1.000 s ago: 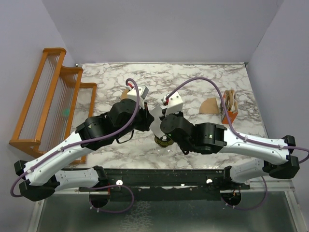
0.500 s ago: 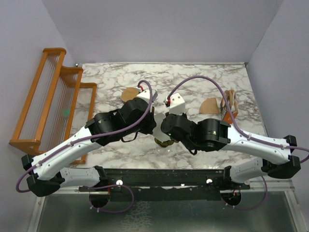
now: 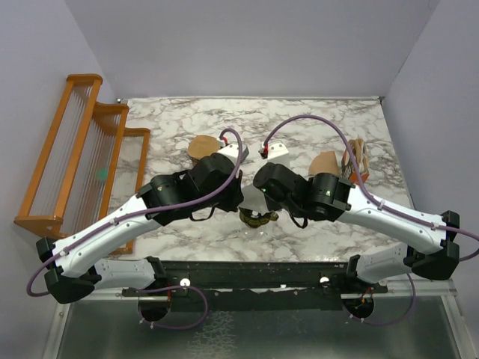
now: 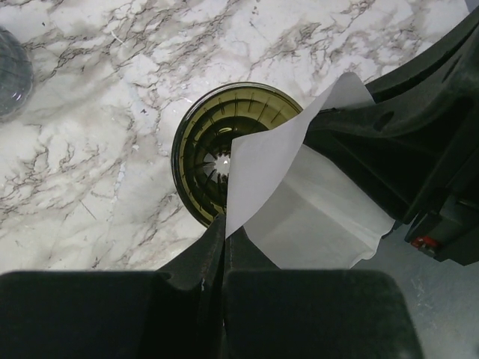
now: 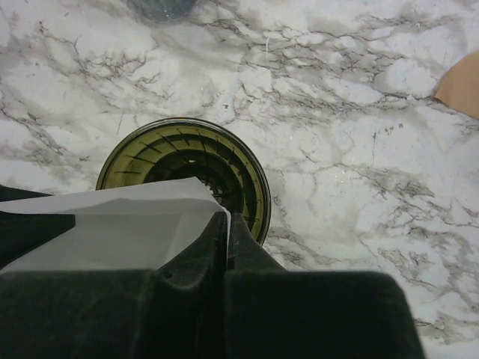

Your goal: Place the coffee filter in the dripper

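The coffee filter (image 4: 299,202) is hanging just above the dripper (image 4: 202,149), spreading as a white sheet over part of its mouth. A clear vessel is carrying the dripper, which is standing upright with its ribbed inside showing. Over the dripper's rim, the left tool (image 4: 224,235) and the right tool (image 5: 227,228) are each pinching a filter edge.
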